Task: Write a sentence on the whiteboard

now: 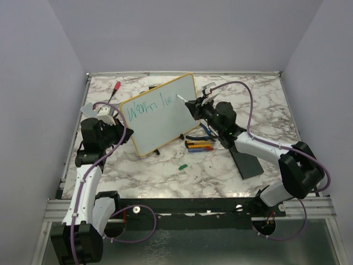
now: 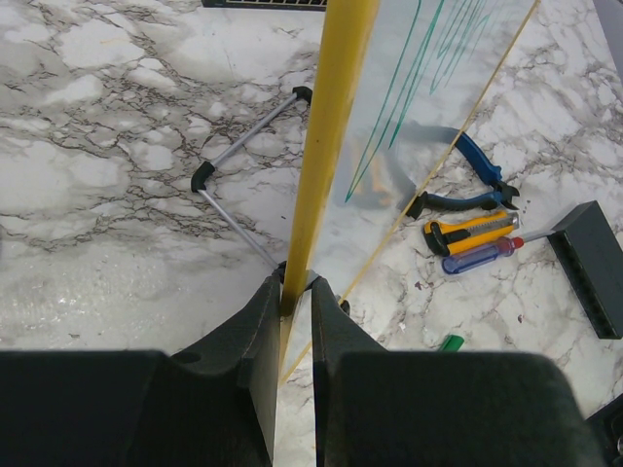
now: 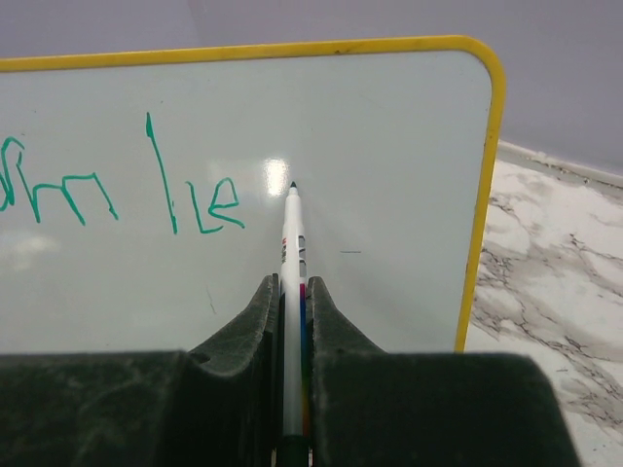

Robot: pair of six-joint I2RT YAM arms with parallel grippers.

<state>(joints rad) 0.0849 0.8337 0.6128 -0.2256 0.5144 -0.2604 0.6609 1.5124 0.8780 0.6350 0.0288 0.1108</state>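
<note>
Legibly so far: "Warm lie", the sentence (image 1: 144,109) in teal-green handwritten strokes on the glossy white face of the whiteboard (image 1: 165,124). Stands propped mid-table on small black feet, rounded yellow-orange frame, over the veined marble-look table (image 1: 248,99). Left gripper (image 2: 295,284) pinched narrow on the yellow frame edge. Right gripper (image 3: 291,284) clamped on a slim white marker (image 3: 292,233), multicoloured label too small to read; dark tip just right of the "e", contact unclear. Near the board: blue-handled pliers (image 2: 484,163), yellow-and-black utility knife (image 2: 472,232).
</note>
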